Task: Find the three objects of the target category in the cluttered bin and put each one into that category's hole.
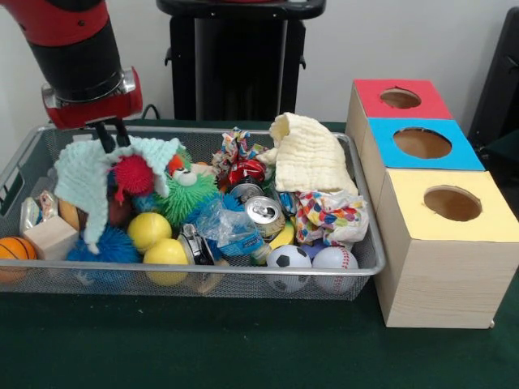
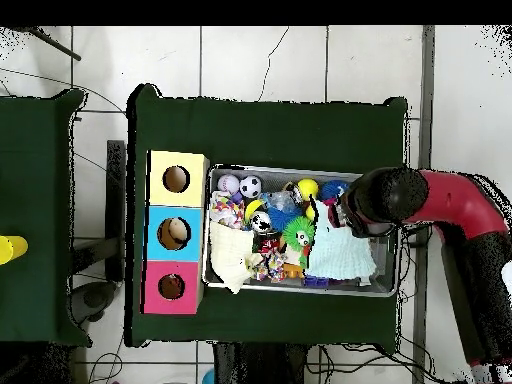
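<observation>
Gripping the pale mint knitted cloth (image 1: 85, 174), the black two-fingered tool (image 1: 112, 136) hangs over the left part of the shallow silver wire-mesh bin (image 1: 357, 212) on the green bench (image 1: 203, 348). Lifting could drag the red spiky ball (image 1: 134, 174) underneath, or the loose cloth could slip free.
</observation>
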{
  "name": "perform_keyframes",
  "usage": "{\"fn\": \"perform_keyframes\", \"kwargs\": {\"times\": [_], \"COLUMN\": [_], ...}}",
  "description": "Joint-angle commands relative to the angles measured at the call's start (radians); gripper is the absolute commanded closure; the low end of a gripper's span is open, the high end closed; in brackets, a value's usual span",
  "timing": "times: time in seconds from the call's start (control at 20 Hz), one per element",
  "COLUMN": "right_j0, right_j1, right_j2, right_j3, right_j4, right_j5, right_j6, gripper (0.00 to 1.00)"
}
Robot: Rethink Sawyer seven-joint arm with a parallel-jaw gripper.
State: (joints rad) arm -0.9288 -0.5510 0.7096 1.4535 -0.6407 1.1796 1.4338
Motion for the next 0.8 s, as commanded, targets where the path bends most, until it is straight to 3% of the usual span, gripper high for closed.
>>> {"fn": "perform_keyframes", "kwargs": {"times": [0.05,0.8], "right_j0": [0.021,0.010], "right_j1": [-0.005,-0.032], "right_j2": [0.078,0.103], "right_j3": [0.153,0.219], "right_j4": [0.031,0.101], "right_j5": [-0.103,-0.116], "right_j6": [-0.161,-0.115], "gripper": [1.00,1.00]}}
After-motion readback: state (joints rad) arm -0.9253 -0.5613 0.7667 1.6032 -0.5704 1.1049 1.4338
